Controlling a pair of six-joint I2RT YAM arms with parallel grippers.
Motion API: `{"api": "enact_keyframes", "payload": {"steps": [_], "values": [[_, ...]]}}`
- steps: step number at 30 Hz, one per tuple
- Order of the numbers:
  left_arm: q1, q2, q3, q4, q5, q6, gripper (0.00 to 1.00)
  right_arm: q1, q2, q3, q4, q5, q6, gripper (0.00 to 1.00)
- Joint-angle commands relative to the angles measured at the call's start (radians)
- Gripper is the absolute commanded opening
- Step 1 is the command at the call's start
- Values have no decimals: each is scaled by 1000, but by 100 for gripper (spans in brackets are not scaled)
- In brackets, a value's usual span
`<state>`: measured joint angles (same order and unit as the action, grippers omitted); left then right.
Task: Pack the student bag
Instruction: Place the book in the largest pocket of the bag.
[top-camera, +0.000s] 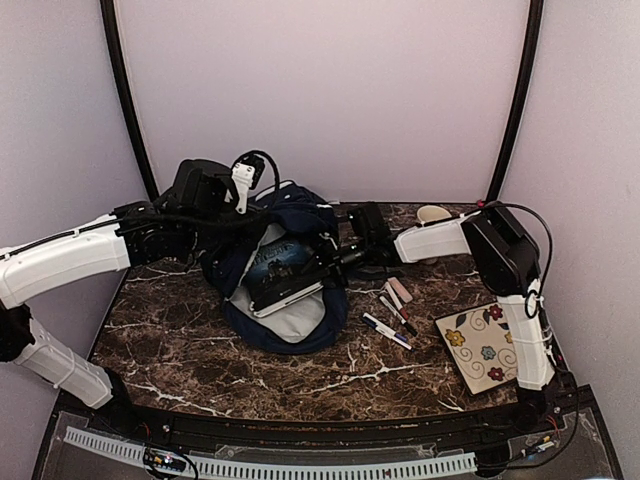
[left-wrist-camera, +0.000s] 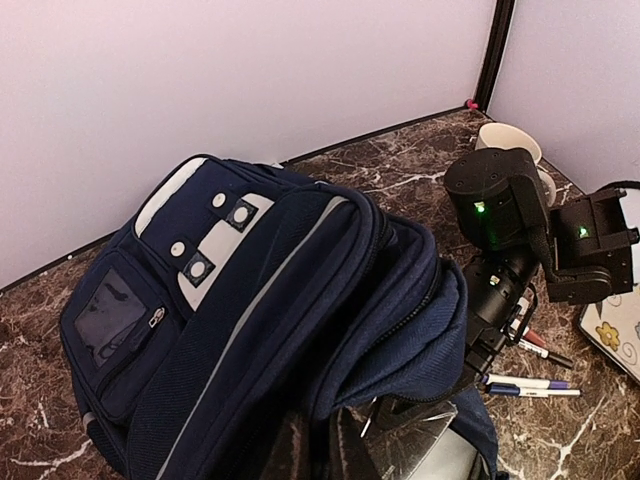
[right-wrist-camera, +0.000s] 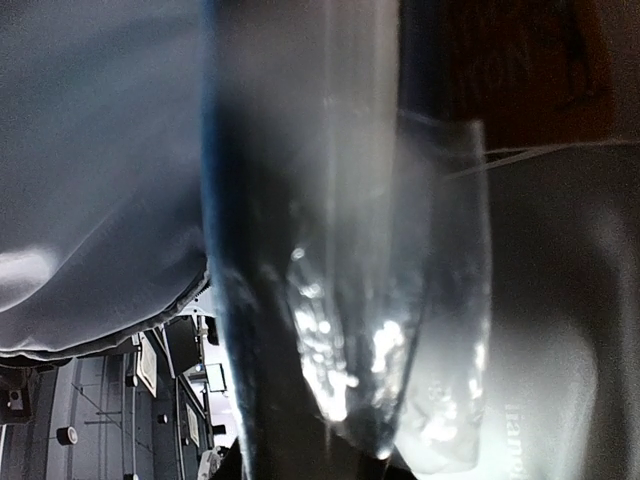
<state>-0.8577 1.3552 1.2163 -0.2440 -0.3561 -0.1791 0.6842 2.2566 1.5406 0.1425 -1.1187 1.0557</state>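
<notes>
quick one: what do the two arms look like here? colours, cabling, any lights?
They match. The left arm and right arm have boxy white link covers joined by black joint housings. Black cables loop loose over the left wrist, next to a white mount. Another black cable arcs at the right elbow. Green lights glow on the right wrist.

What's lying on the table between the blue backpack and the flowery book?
A few marker pens and a small pinkish thing lie between the backpack and the flowery book, seen best from the top view.
</notes>
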Motion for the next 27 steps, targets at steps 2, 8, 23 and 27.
{"api": "enact_keyframes", "payload": {"steps": [2, 8, 23, 27], "values": [[-12, -81, -3, 93, -9, -12, 0, 16, 17, 105, -123, 7, -164, 1], [-12, -92, -13, 81, -18, -11, 0, 14, -10, 120, -286, 80, -329, 46], [-12, -110, -37, 88, -30, -2, 0, 93, -189, 137, -659, 659, -799, 73], [-12, -102, -37, 92, -25, 9, 0, 100, -263, 73, -648, 706, -863, 73]]}}
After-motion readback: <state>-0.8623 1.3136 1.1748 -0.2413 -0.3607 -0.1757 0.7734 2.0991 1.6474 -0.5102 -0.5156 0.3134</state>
